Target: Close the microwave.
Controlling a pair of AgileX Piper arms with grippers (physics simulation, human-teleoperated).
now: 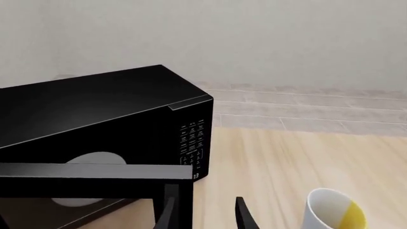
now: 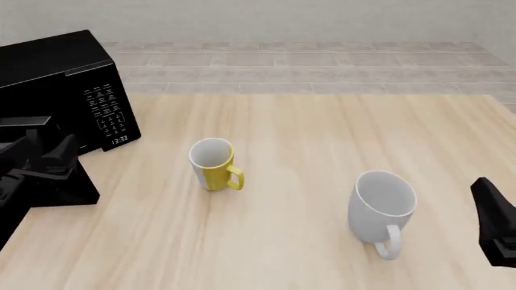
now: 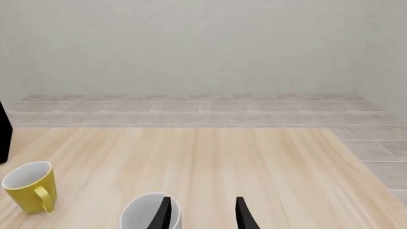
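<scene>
The microwave (image 2: pixel 57 66) is a big glossy black box at the table's far left, with its keypad panel (image 2: pixel 105 112) facing me. Its door (image 1: pixel 95 172) is swung out open toward the arms' side, and the white turntable (image 1: pixel 95 160) shows inside. My left gripper (image 1: pixel 205 217) is open and sits at the door's free edge, one finger (image 1: pixel 168 214) right against it. In the front view the left gripper (image 2: pixel 57 158) is a dark shape in front of the door (image 2: pixel 57 187). My right gripper (image 3: pixel 203 214) hangs open at the near right, far from the microwave.
A yellow mug (image 2: pixel 214 164) stands upright mid-table, right of the door's swing. A white mug (image 2: pixel 380 205) stands toward the right, just beyond the right gripper (image 2: pixel 493 217). The table's far edge meets a tiled floor and a pale wall.
</scene>
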